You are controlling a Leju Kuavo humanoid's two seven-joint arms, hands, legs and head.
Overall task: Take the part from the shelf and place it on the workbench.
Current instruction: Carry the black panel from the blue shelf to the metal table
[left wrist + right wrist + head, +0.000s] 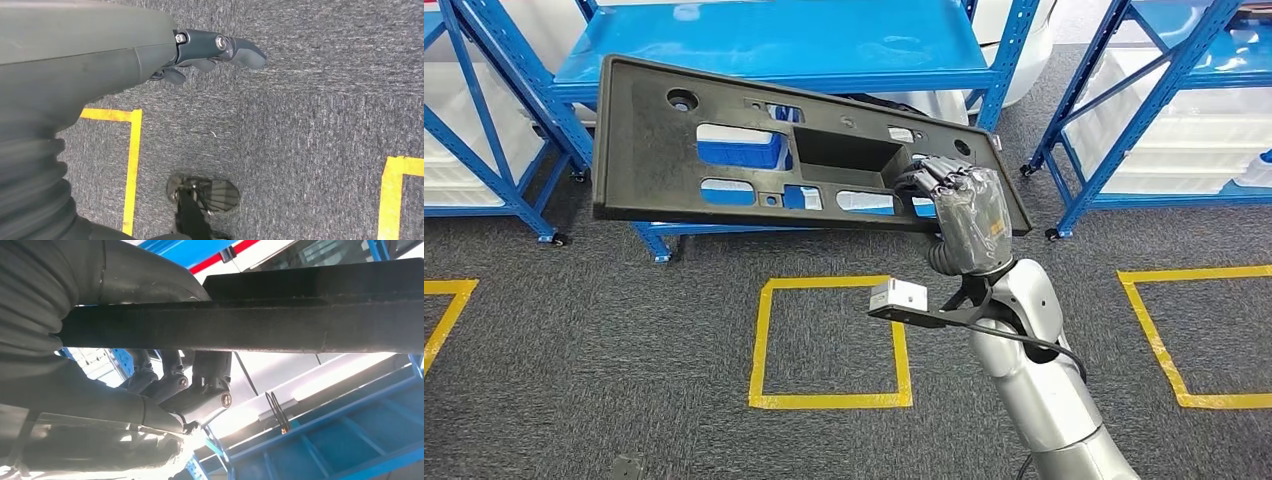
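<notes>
Black moulded plastic, the long panel part (pixel 724 150) hung in the air in front of the blue shelf (pixel 774 45), tilted and clear of its deck. The right hand (pixel 959 205) gripped its lower edge near one end, fingers hooked through a cutout, likely so the single hold could carry it. The left hand (pixel 210 50) hung over grey carpet (pixel 310 130), holding nothing, fingers loosely apart.
</notes>
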